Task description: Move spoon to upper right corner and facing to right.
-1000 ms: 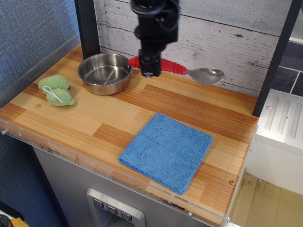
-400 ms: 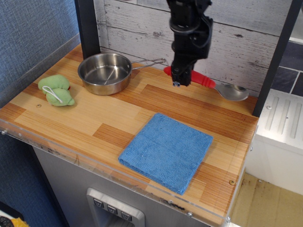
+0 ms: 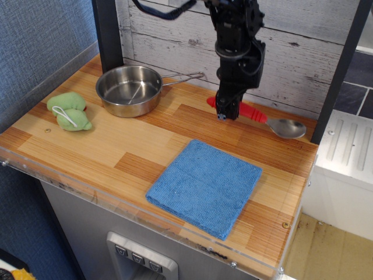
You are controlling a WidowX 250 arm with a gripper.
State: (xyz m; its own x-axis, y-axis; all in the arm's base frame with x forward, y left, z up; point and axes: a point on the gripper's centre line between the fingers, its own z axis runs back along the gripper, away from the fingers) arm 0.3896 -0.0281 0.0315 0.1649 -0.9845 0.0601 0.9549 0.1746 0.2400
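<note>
A black, boxy robot gripper (image 3: pixel 226 111) hangs from a jointed dark arm over the far right part of a striped light-brown wooden tabletop (image 3: pixel 105 149) edged in clear acrylic. Its narrow fingertips are closed on the ribbed red plastic handle of a spoon (image 3: pixel 263 119), gripping near the handle's left end. The spoon lies roughly level, low over or on the wood; contact cannot be judged from this view. Its handle runs rightward and slightly toward the viewer, and its shiny, rounded silver metal bowl points right, just short of a dark vertical post (image 3: pixel 340 70) at the table's upper right corner (image 3: pixel 303 131). Behind it stands a wall of whitewashed, weathered planks (image 3: pixel 169 35) with grey grain. To the left, well apart from the spoon, sits a round, polished steel pan (image 3: pixel 129 90) with a thin looped wire handle pointing right along the wall. Further left lies a soft, lumpy green plush object (image 3: pixel 70 111) crossed by a pale cord. Nearer the front edge, a square blue cloth (image 3: pixel 205 185) with a nubby, towel-like texture lies flat and turned at an angle to the boards.
</note>
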